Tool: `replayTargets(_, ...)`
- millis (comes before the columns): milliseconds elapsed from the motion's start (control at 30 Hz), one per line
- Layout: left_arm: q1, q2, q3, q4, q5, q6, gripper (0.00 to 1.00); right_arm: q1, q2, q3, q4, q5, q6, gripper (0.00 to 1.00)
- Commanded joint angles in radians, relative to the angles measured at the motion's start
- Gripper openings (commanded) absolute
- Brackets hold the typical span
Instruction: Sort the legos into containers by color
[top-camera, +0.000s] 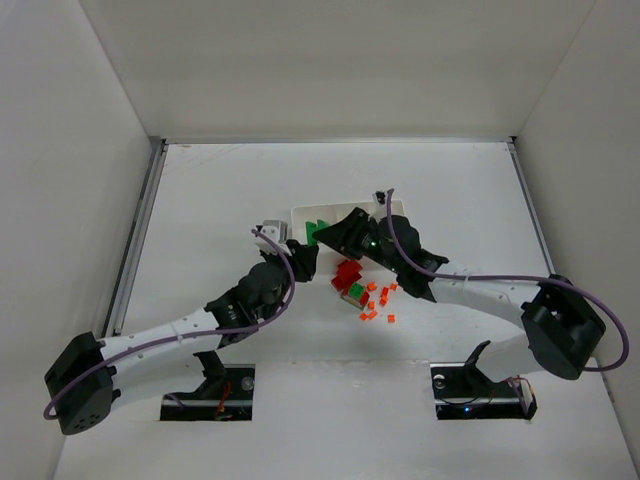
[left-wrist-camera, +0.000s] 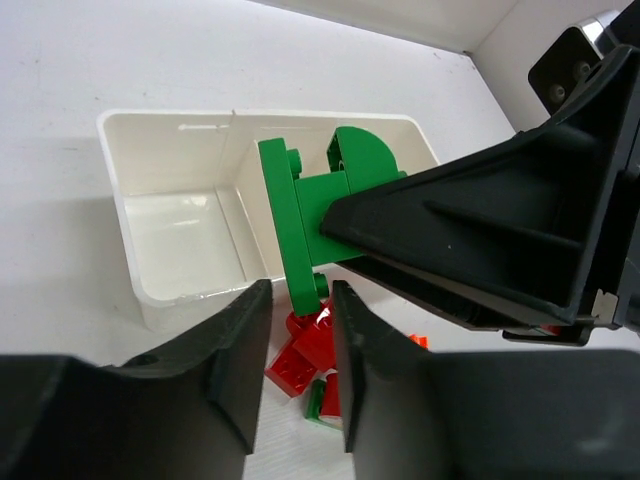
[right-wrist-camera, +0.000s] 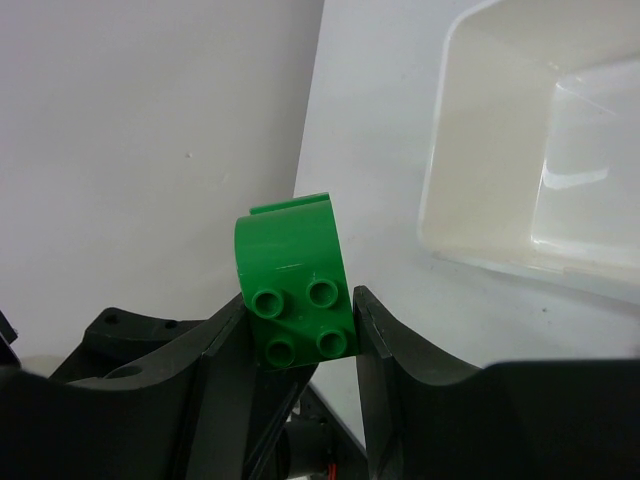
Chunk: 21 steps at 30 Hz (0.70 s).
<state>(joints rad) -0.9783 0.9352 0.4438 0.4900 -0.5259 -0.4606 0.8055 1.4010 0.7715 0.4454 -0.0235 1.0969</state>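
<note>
My right gripper (top-camera: 335, 236) is shut on a green lego (top-camera: 316, 233), a studded piece with a rounded top, and holds it over the left part of the white tray (top-camera: 398, 210). The right wrist view shows it clamped between the fingers (right-wrist-camera: 295, 290). The left wrist view shows the green lego (left-wrist-camera: 305, 215) in front of the tray (left-wrist-camera: 170, 130), whose left compartment is empty. My left gripper (top-camera: 300, 262) is open and empty just near of the tray. The end of the green lego is between its fingers.
A pile of red legos (top-camera: 347, 274) with a small green one (top-camera: 355, 293) lies just near of the tray. Several tiny orange bits (top-camera: 378, 300) are scattered to its right. White walls enclose the table on three sides.
</note>
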Motion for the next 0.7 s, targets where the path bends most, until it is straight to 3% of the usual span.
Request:
replayTargets(0,0.011,0.013,0.049,0.064,0.004,0.014,0.25,-0.001,-0.023,-0.011,0.095,-0.013,0.021,0.13)
replayTargets(233,0.017,0.034,0.052,0.059,0.020,0.016,0.08,-0.018,-0.062,-0.044,0.116,-0.016,0.029,0.13)
replayTargets(667,0.105,0.019,0.056,0.015,0.069,-0.023,0.05,-0.133,-0.256,-0.208,0.059,-0.015,-0.003,0.13)
